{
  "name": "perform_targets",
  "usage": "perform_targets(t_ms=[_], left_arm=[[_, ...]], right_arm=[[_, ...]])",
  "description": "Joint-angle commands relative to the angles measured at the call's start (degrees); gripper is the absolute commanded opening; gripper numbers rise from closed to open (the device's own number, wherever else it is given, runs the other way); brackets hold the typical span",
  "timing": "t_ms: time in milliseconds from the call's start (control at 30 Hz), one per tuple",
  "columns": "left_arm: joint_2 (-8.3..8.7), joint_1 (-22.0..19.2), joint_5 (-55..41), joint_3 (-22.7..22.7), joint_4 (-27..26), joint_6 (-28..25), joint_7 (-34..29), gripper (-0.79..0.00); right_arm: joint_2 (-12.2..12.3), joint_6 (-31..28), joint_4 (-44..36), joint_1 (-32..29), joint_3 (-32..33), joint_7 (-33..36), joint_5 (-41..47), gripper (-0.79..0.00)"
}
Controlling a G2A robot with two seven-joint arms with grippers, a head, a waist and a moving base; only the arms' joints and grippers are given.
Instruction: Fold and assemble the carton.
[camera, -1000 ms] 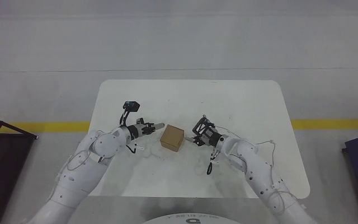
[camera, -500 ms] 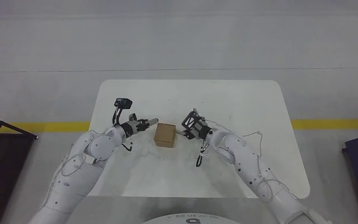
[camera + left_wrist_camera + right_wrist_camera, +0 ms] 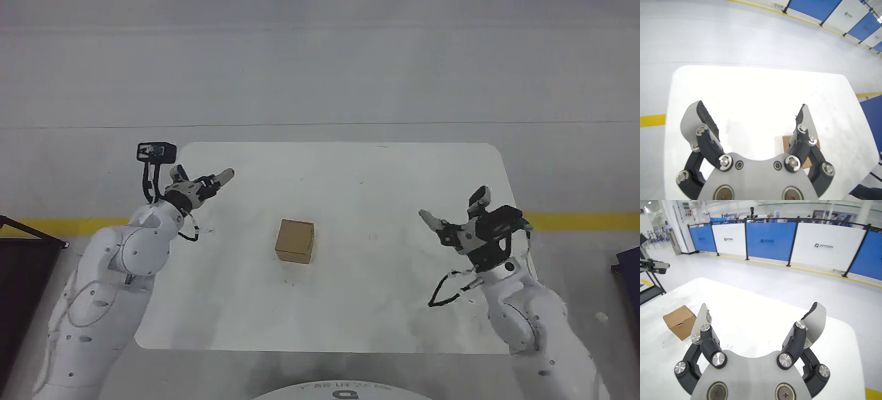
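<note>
Spotted the small brown cardboard carton [image 3: 295, 241] closed up mid white counter [image 3: 400, 180], left hand [image 3: 752, 104] and right hand [image 3: 760, 304] both spread empty well apart from it, so probably finished.

Lighting: bright, even, from overhead. Surface [image 3: 753, 85]: white, washed out by glare in the left wrist view. Carton [image 3: 295, 241]: faint soft shadow alongside. Wrist views: straight lines bow toward the edges.

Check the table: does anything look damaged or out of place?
Nothing stands out. The carton stands closed and undented on the table, slightly turned. The left gripper and right gripper hang open, clear of it.
</note>
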Motion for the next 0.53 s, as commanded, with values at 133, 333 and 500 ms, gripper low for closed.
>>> perform_targets(t_ms=[133,333,500], left_arm=[[0.01,0.0,-0.03,0.07,-0.05,0.01,-0.04,-0.001],[0.0,0.0,-0.04,0.08,-0.04,0.0,-0.02,0.0],[0.0,0.0,-0.04,0.08,-0.04,0.0,-0.02,-0.001]], right_arm=[[-0.44,2.5,-4.91,-8.92,3.82,-2.94,2.64,0.0],[-0.47,2.5,-5.1,-9.48,3.84,-3.02,2.77,0.0],[-0.47,2.5,-5.09,-9.48,3.83,-3.01,2.77,0.0]])
